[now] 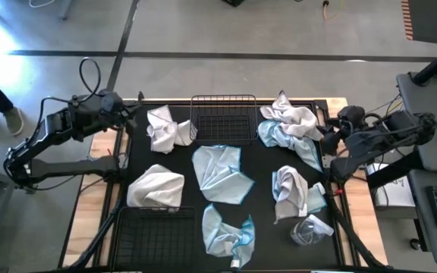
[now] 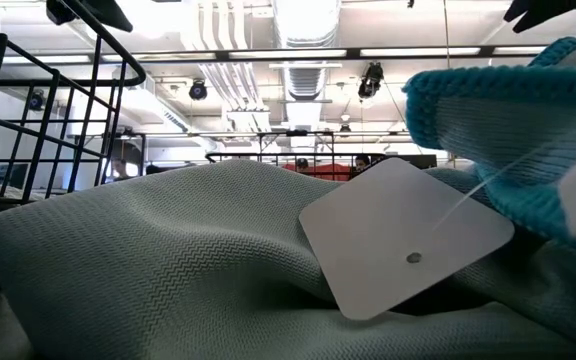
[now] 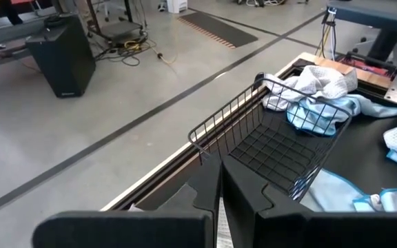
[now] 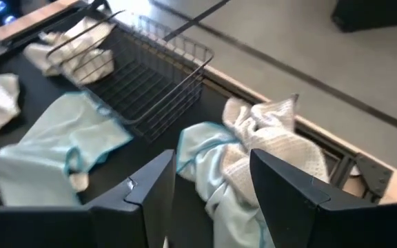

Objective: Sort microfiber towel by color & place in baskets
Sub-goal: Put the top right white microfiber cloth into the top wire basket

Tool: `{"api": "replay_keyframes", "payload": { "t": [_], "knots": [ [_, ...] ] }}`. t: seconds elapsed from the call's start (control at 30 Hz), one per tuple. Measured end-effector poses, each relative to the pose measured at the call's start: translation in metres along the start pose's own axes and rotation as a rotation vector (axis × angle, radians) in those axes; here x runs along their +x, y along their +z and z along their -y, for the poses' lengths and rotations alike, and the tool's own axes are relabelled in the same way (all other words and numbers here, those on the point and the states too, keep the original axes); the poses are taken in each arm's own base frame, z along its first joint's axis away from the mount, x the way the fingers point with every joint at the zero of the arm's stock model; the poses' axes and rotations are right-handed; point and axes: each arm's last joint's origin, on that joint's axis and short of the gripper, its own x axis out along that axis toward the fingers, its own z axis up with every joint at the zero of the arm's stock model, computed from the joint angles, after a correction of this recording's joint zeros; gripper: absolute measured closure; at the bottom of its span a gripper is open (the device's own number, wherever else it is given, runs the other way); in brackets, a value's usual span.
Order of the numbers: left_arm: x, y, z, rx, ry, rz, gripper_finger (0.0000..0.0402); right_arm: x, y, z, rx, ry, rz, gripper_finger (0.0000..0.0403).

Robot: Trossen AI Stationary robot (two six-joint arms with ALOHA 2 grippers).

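Right wrist view: my right hand [image 4: 209, 182] hangs open above the tangled white-and-blue towel pile [image 4: 253, 162] at the surface's far right; closing here could grab both colours together.

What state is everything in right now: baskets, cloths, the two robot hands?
Far basket: empty.
Near basket: empty.
Towels: crumpled on the mat, unsorted.
Left gripper: fingers shut, holding nothing.
Right gripper: fingers open, beside the white-and-blue heap.
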Motion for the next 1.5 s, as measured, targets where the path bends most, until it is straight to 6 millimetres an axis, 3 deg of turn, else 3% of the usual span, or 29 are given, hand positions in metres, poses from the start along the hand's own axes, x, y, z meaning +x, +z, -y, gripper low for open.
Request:
{"api": "replay_keyframes", "payload": {
  "t": [0.63,0.87,1.03,1.27,1.5],
  "knots": [
    [-0.009,-0.001,-0.004,0.028,-0.004,0.035,0.0402,0.032,0.001,0.016,0.188,-0.353,-0.1,0.022],
    [-0.011,-0.001,-0.004,0.041,-0.004,0.041,0.0402,0.072,0.009,0.01,0.142,-0.522,-0.227,0.022],
    [-0.011,-0.001,-0.004,0.055,-0.005,0.042,0.0402,0.104,0.015,0.009,0.097,-0.503,-0.342,0.022],
    [-0.014,-0.002,-0.006,0.052,-0.005,0.05,0.0402,0.14,0.035,0.011,0.115,-0.235,-0.344,0.022],
    [-0.02,-0.003,-0.008,0.043,-0.008,0.071,0.0402,0.162,0.036,0.035,0.118,-0.303,-0.429,0.022]
  ]
}}
